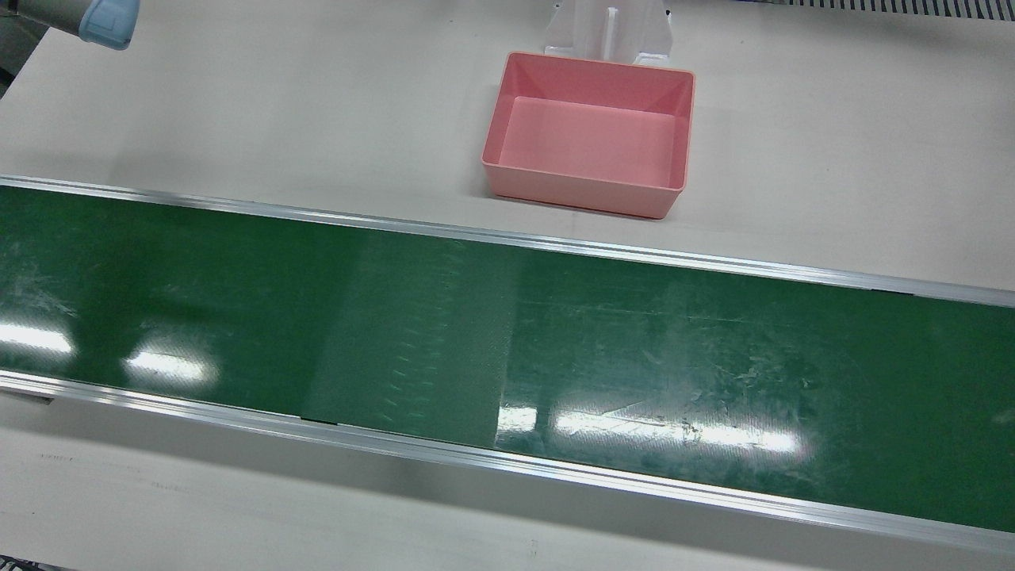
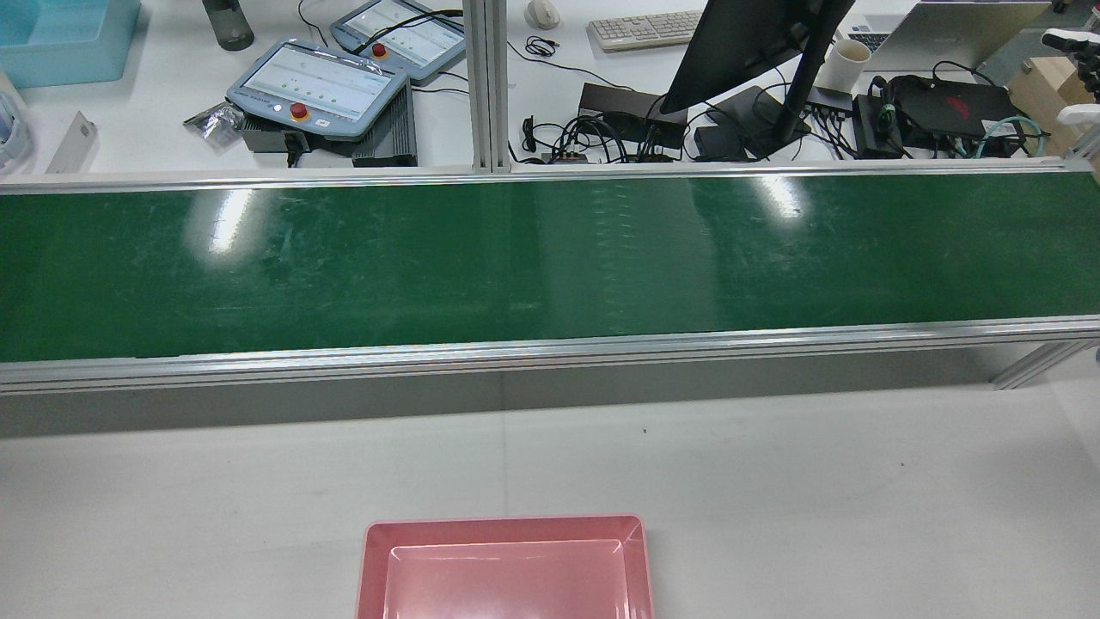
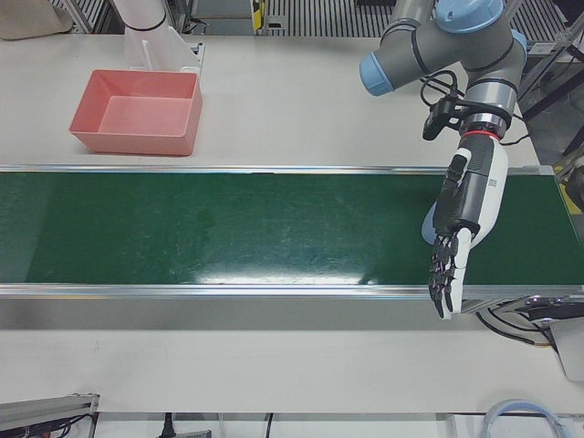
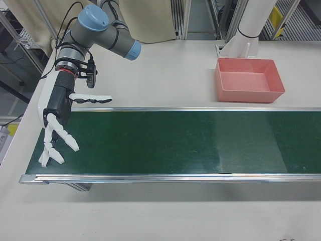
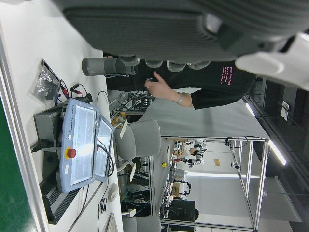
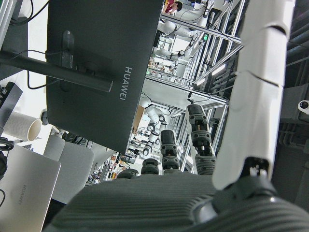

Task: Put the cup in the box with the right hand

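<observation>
grey arms — blue caps — white fingers (image 4: 74,145)

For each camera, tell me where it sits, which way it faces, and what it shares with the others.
Front: overhead; pink box, belt, arm elbow.
Rear: behind robot; belt, desks; right hand's fingers at the edge.
Left-front: operators' side; left hand.
Right-front: same side; right hand.
Left hand: sideways, toward desks.
Right hand: sideways; monitor.
Four fixed views share box and belt.
</observation>
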You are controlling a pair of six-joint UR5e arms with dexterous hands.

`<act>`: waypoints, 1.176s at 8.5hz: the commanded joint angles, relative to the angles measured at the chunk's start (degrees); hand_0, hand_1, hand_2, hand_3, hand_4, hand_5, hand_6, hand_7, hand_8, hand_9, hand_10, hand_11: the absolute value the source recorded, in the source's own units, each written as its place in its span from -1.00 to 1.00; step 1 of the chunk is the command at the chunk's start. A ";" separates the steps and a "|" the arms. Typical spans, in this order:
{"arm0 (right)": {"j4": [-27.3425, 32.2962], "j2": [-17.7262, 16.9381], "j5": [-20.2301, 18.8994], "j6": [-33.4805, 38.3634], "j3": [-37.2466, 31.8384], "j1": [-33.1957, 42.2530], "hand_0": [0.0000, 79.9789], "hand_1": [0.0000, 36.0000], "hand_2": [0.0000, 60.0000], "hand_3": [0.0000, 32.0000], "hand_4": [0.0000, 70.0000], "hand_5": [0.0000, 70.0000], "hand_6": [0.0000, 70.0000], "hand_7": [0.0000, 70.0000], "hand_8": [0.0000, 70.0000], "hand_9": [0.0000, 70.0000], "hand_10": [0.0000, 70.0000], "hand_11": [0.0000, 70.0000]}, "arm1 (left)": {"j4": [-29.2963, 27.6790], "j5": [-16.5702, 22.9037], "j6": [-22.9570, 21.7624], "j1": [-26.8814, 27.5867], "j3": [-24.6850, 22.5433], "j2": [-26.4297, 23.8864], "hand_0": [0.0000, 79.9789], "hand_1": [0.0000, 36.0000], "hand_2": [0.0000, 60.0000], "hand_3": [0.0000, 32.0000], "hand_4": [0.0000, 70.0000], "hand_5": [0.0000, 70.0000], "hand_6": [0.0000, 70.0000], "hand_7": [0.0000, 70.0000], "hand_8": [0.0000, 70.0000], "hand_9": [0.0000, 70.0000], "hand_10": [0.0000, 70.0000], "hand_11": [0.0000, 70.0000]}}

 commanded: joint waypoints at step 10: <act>-0.09 0.36 0.00 -0.09 -0.08 -0.23 0.41 0.04 -0.97 -1.00 -0.61 -0.83 -0.80 -0.20 -0.97 -0.81 -1.00 -1.00 | 0.00 0.00 0.00 0.00 0.00 -0.04 -1.00 -1.00 -1.00 -1.00 -1.00 -1.00 -1.00 -1.00 -1.00 -1.00 -1.00 -1.00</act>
